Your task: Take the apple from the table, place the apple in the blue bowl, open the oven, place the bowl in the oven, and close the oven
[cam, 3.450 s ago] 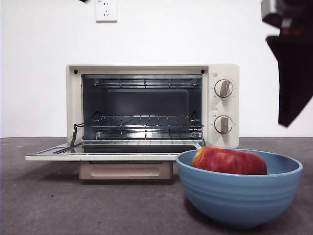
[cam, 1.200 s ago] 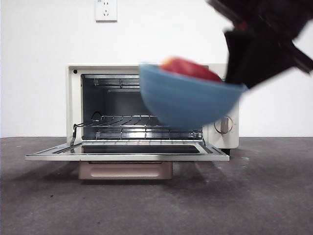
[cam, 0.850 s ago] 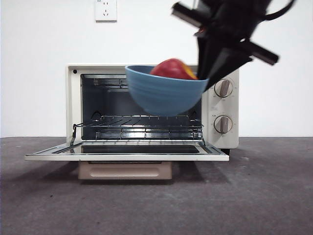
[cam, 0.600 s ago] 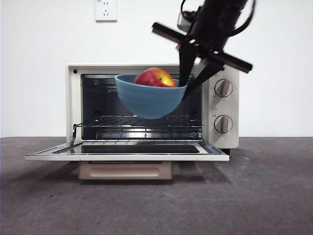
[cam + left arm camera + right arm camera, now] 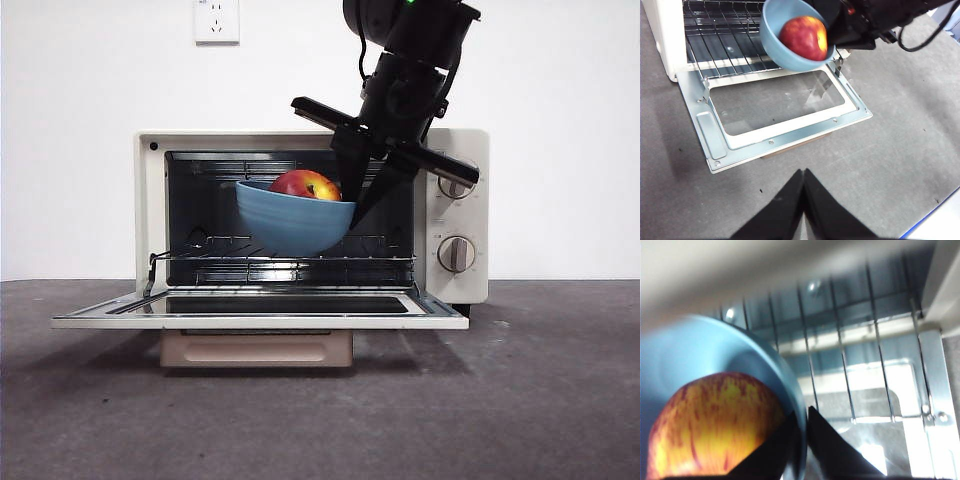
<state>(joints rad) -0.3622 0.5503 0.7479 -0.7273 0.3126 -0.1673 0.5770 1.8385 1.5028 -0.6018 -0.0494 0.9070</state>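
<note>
The oven (image 5: 455, 215) stands with its door (image 5: 260, 311) folded down flat. My right gripper (image 5: 353, 196) is shut on the right rim of the blue bowl (image 5: 293, 222) and holds it in the oven's mouth, just above the wire rack (image 5: 380, 262). The apple (image 5: 305, 185) lies in the bowl. In the right wrist view the jaws (image 5: 802, 416) pinch the bowl's rim (image 5: 784, 374) beside the apple (image 5: 715, 432). My left gripper (image 5: 803, 175) hangs shut and empty over the table (image 5: 890, 135) in front of the door, with the bowl (image 5: 774, 46) beyond it.
Two round knobs (image 5: 457, 254) sit on the oven's right panel, partly behind the right arm. The open door (image 5: 775, 136) juts out over the table toward the camera. A wall socket (image 5: 217, 20) is above the oven.
The right gripper took the bowl with the apple off the table at front right, carried it up and left, then lowered it into the oven's mouth near the rack.
</note>
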